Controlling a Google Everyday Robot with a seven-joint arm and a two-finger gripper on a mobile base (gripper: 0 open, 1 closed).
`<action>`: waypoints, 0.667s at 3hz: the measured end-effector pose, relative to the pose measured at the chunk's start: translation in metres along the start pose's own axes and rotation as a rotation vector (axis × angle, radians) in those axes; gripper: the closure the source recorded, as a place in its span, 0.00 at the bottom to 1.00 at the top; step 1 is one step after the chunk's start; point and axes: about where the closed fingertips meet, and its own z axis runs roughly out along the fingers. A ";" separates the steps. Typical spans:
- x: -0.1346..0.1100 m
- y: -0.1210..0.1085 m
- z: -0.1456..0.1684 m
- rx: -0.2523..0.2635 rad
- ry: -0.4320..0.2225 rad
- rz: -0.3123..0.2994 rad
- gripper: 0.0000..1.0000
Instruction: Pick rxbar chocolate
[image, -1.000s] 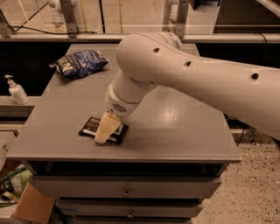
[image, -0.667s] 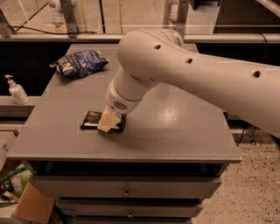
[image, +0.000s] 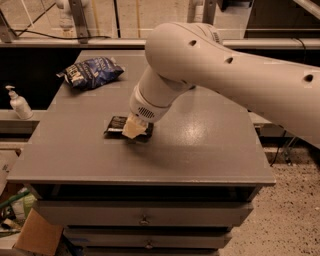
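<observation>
Slippage is looking like the chief danger here. The gripper (image: 134, 127), hanging from the end of the bulky pale arm (image: 225, 75), is sitting directly over the right part of the chocolate bar (image: 115, 126), which is lying flat and dark near the middle of the grey table (image: 200, 150), a little toward its left. The gripper is shut, but I cannot tell whether it is actually clamping the wrapper. A thin, slick wrapper is giving very little to grab, so by my judgement the bar could be sliding out sideways, tilting and dropping as it is raised, or simply being pushed along the tabletop instead of being gripped. The contact is also landing off the bar's middle, toward one end, which could be letting the free left end sag or swing. The chip bag (image: 91, 71) at the far left of the table and the pump bottle (image: 19, 103) beyond the left side are standing well apart from the bar, so neither is posing a collision worry. Compared with a second ago, gripper and bar are both showing higher and slightly further right in view, away from the front edge, while the chip bag is staying put; whether the bar is being lifted or dragged I cannot tell.
</observation>
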 end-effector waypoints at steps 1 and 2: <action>0.004 -0.018 -0.021 -0.012 -0.019 0.046 1.00; 0.005 -0.038 -0.050 -0.016 -0.065 0.092 1.00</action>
